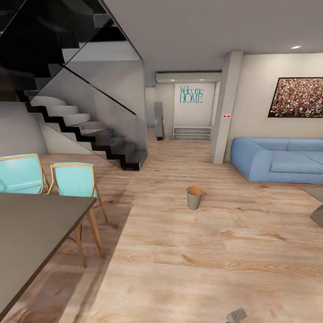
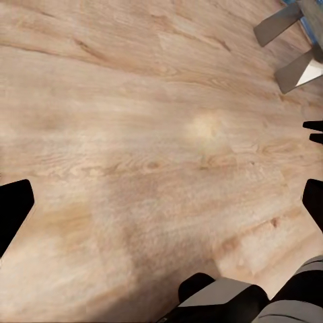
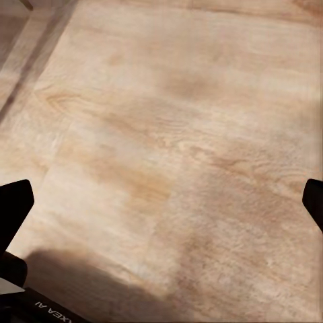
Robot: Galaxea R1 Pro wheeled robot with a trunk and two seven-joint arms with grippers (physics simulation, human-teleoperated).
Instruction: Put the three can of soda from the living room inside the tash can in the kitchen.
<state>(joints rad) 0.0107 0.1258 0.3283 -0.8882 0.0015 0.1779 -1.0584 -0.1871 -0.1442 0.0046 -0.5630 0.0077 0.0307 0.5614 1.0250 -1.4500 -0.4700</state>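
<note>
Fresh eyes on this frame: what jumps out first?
Probably the small round grey bin with a brown rim, standing upright alone on the light wood floor mid-room. Left of it rises a black-and-white staircase behind a glass panel, with two turquoise wooden-framed chairs at a dark table in the near left corner. A light-blue sofa sits against the right wall under a dark-framed picture.
</note>
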